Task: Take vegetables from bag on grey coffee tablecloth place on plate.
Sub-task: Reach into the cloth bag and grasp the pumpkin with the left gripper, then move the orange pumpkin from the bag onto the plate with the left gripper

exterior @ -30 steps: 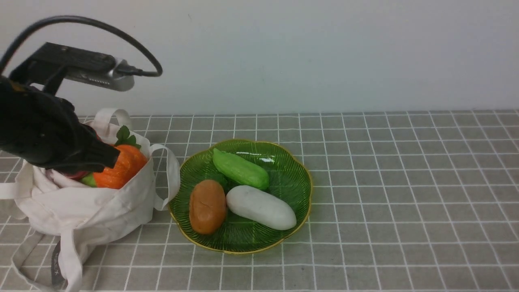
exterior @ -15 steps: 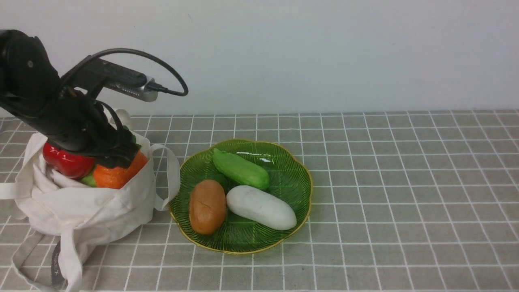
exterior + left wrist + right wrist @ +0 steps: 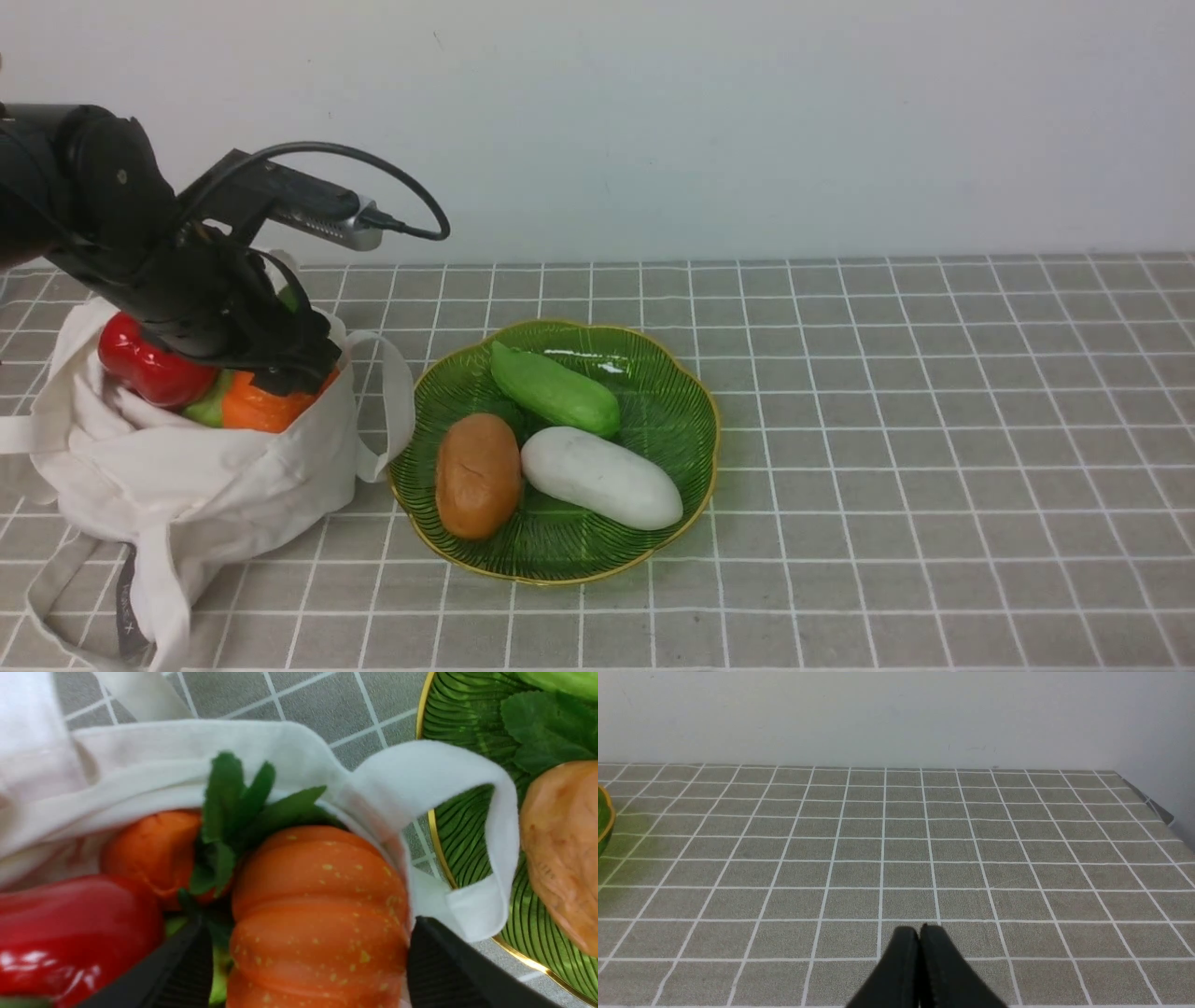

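Note:
The off-white bag point(image 3: 187, 476) stands at the left on the grey tablecloth point(image 3: 934, 420). In it are an orange ribbed pumpkin point(image 3: 257, 406), a glossy red pepper point(image 3: 149, 369) and a green piece point(image 3: 207, 408). My left gripper point(image 3: 289, 373) is down in the bag's mouth. In the left wrist view the left gripper point(image 3: 308, 921) is open, its fingers astride the pumpkin point(image 3: 317, 896); one finger is against the bag's edge point(image 3: 140, 774), and the red pepper point(image 3: 70, 933) lies beside. The green plate point(image 3: 672, 373) sits right of the bag. My right gripper point(image 3: 920, 928) is shut and empty above bare cloth.
The plate holds a green cucumber point(image 3: 555, 390), a brown potato point(image 3: 478, 474) and a white oblong vegetable point(image 3: 602, 476). A second orange vegetable with green leaves point(image 3: 154, 844) lies behind the pumpkin. A bag handle loop point(image 3: 397, 401) hangs toward the plate. A wall stands behind.
My left arm has swung right and down over the bag, and its gripper has come down around the pumpkin. The red pepper has come into view. The plate's contents have not moved.

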Action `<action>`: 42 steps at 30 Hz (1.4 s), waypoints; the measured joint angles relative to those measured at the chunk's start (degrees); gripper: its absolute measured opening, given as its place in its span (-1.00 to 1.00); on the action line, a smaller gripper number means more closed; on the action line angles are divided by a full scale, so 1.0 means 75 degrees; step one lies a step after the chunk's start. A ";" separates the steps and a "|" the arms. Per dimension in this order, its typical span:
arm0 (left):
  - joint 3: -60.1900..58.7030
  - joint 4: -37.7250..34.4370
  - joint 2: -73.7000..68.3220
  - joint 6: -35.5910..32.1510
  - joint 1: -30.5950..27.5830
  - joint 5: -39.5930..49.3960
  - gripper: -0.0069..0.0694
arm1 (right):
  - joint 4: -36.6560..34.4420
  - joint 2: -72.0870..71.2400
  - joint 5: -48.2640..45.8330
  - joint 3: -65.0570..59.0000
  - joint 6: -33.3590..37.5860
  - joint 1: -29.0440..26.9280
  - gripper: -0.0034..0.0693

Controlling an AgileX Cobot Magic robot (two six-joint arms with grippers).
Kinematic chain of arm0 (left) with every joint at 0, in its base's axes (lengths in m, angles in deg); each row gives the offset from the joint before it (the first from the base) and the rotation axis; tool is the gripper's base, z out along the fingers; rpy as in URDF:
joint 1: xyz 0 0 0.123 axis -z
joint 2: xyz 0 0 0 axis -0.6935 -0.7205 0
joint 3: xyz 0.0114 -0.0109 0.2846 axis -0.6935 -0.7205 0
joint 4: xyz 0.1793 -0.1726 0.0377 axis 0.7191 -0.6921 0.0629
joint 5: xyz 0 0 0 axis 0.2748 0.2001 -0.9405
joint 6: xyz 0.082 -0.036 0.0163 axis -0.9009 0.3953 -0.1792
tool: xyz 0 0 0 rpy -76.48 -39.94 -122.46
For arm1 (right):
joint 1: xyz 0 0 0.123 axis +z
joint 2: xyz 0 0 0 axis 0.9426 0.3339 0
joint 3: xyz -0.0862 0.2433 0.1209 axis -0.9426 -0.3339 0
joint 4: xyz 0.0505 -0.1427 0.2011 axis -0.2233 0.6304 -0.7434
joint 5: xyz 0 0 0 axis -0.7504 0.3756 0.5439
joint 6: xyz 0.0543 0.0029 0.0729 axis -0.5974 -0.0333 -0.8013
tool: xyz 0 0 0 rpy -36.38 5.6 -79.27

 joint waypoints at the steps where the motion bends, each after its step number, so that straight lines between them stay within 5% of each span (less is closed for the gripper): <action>1: 0.0000 0.0006 -0.0017 0.0000 0.0000 0.0000 0.50 | 0.0000 0.0000 0.0000 0.0000 0.0000 0.0000 -0.94; 23: 0.0066 -0.0073 -0.0168 0.0078 0.0000 -0.0007 0.50 | 0.0000 0.0000 0.0000 0.0000 0.0000 0.0000 -0.94; 33: 0.0066 -0.0111 -0.0144 0.0189 0.0000 0.0019 0.34 | 0.0000 0.0000 0.0000 0.0000 0.0000 0.0000 -0.94; 42: 0.0066 -0.0438 0.1155 0.0189 0.0000 0.0193 0.34 | 0.0000 0.0000 0.0000 0.0000 0.0000 0.0000 -0.94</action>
